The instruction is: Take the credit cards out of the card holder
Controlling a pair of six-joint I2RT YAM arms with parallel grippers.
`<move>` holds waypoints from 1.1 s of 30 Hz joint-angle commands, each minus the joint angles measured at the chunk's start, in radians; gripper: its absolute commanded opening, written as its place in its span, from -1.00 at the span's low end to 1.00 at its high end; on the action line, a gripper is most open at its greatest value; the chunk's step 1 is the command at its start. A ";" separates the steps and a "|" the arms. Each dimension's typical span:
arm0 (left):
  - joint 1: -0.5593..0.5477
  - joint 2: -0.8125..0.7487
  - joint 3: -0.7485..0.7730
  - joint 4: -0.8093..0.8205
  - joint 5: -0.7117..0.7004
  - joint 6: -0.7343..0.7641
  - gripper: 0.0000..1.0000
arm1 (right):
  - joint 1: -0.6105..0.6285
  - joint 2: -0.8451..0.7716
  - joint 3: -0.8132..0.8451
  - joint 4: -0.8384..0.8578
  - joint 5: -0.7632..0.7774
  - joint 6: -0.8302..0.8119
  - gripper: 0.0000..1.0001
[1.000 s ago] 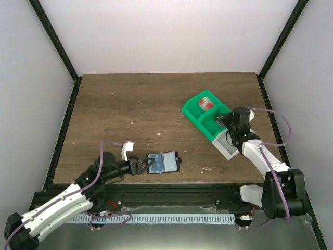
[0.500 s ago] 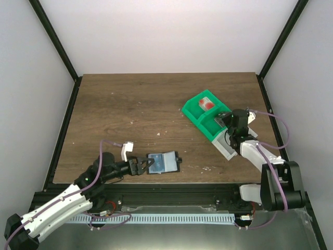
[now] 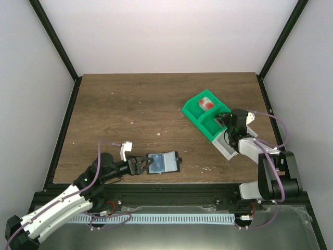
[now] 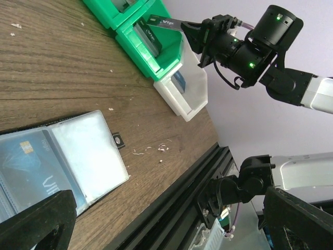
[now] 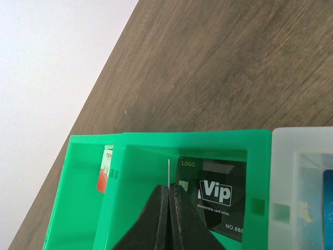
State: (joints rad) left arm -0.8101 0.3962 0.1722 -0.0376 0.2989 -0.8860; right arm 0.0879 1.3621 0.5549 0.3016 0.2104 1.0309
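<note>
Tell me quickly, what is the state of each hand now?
Left hand: open, at the card holder.
Right hand: closed on a dark credit card.

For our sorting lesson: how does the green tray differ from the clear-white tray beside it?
The green tray is opaque; the clear-white tray is translucent. The green tray has two compartments, one holding a white-and-red card; the clear-white tray shows one, holding a blue card. In the top view the green tray lies farther back than the clear-white tray. Both are open-topped and touching.
</note>
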 commanded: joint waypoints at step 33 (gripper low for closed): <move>0.008 -0.016 0.009 -0.022 -0.012 0.012 0.99 | -0.019 0.177 0.133 -0.021 0.073 0.017 -0.88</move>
State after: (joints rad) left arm -0.8066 0.3859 0.1722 -0.0551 0.2916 -0.8856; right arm 0.0803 1.5276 0.6552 0.3210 0.2325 1.0340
